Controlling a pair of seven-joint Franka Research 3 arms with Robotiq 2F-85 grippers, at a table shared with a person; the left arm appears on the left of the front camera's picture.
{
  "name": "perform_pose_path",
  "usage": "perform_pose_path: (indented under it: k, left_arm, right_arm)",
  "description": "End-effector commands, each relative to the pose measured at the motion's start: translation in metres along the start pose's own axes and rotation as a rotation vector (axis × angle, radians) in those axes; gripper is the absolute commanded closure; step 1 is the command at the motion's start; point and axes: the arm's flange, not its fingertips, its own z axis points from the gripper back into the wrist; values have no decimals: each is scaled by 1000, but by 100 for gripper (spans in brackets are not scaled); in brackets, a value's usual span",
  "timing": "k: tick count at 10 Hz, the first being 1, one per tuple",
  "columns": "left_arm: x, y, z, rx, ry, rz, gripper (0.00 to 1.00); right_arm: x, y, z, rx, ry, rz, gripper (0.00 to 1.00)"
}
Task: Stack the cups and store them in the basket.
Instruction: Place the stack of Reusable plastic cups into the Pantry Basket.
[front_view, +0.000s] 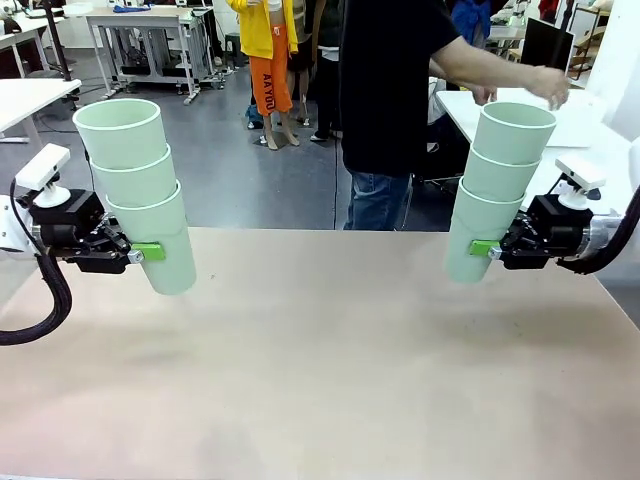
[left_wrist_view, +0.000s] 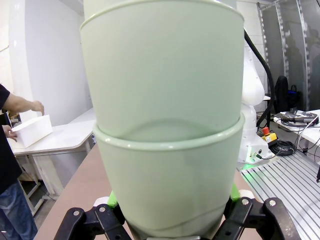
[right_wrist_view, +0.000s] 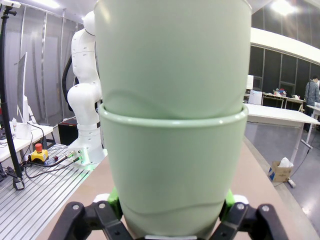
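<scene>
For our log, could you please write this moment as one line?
left gripper: shut on left stack; right gripper: shut on right stack; each stack: three cups

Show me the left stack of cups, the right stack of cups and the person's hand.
Left stack of cups (front_view: 135, 185), front view, wall of the middle cup.
Right stack of cups (front_view: 498, 178), front view, wall of the middle cup.
Person's hand (front_view: 550, 85), front view, back of the hand.

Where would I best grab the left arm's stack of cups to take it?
Probably around the top cup, from the far side: the left end effector clamps the bottom cup by its sides, leaving the top one bare.
</scene>
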Motion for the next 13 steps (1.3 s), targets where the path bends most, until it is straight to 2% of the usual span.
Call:
perform_pose_path:
  k: [1, 13]
  left_arm:
    - [7, 0, 0, -3, -9, -3, 13]
    - [7, 0, 0, -3, -9, -3, 13]
  right_arm:
    - [4, 0, -2, 4, 0, 8, 15]
    - [4, 0, -2, 4, 0, 8, 15]
